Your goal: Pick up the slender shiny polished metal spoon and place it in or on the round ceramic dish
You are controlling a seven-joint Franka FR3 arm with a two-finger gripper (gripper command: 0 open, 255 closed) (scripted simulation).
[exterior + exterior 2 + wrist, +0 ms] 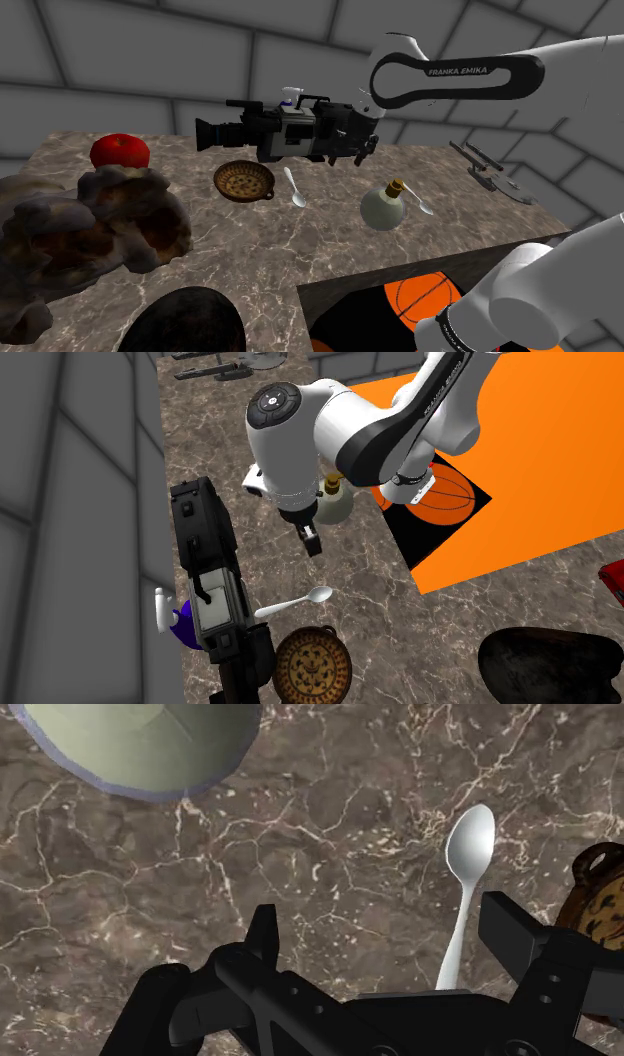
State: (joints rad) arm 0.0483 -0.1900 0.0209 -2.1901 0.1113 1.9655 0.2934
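Overhead, the gripper (385,926) hangs with fingers spread wide above the marble table (300,834), the spoon (468,869) lying below between them, near the dish (600,899).

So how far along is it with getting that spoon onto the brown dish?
Nothing looks finished yet: the spoon lies on the marble table, next to the dish and not on it. In hand: the gripper hangs over the spoon with its fingers apart, and the handle runs between them unclasped. Left to do: go down, close on the handle, lift, carry it over the dish and let go.
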